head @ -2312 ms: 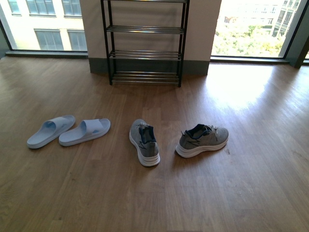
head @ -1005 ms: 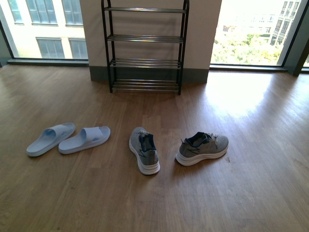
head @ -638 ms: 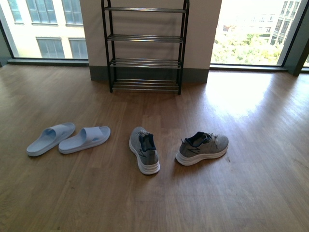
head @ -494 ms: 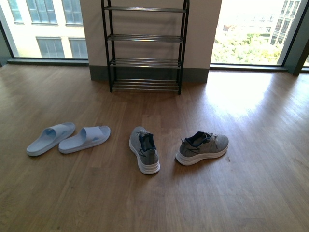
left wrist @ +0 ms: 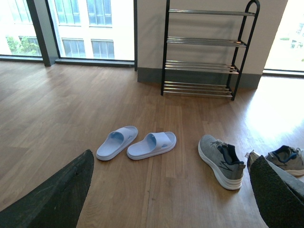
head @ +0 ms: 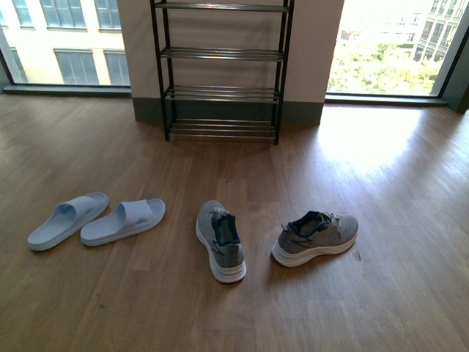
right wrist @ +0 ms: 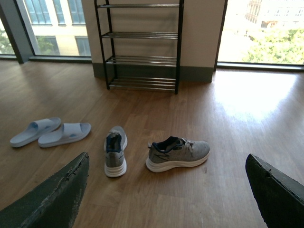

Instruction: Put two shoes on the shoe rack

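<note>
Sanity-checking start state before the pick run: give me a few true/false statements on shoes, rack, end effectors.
1. Both grey sneakers lie on the floor, neither on the shoe rack. True.
2. The sneakers touch each other. False: bare floor shows between them.
3. The blue slippers sit on the rack's lowest tier. False: the slippers lie on the floor, left of the sneakers in the front view; the rack's tiers look bare.
4. The left end effector and right end effector are open, holding nothing. True.
</note>
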`<state>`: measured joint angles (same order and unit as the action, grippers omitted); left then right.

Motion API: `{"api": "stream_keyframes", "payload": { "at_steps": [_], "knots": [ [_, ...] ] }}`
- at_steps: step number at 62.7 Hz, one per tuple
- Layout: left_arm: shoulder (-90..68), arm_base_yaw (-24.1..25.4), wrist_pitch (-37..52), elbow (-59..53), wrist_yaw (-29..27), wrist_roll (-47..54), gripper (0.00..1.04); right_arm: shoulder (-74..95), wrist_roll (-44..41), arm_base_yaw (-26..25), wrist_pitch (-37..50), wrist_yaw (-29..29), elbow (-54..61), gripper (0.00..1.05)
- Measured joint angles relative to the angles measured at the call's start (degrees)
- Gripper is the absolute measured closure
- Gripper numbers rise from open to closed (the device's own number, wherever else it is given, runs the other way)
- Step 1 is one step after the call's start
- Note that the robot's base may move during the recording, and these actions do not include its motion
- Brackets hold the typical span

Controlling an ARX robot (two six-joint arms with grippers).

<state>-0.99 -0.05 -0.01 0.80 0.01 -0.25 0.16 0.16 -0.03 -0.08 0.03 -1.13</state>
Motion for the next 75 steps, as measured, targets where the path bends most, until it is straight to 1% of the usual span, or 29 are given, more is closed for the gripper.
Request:
{"api": "stream_keyframes", "payload": {
  "at_steps": [75],
  "knots": [
    [0.00,0.00,0.00,0.00,0.00,0.02,0.09,0.00,0.00,0.00,0.00,0.00,0.00,0.09]
  ]
}}
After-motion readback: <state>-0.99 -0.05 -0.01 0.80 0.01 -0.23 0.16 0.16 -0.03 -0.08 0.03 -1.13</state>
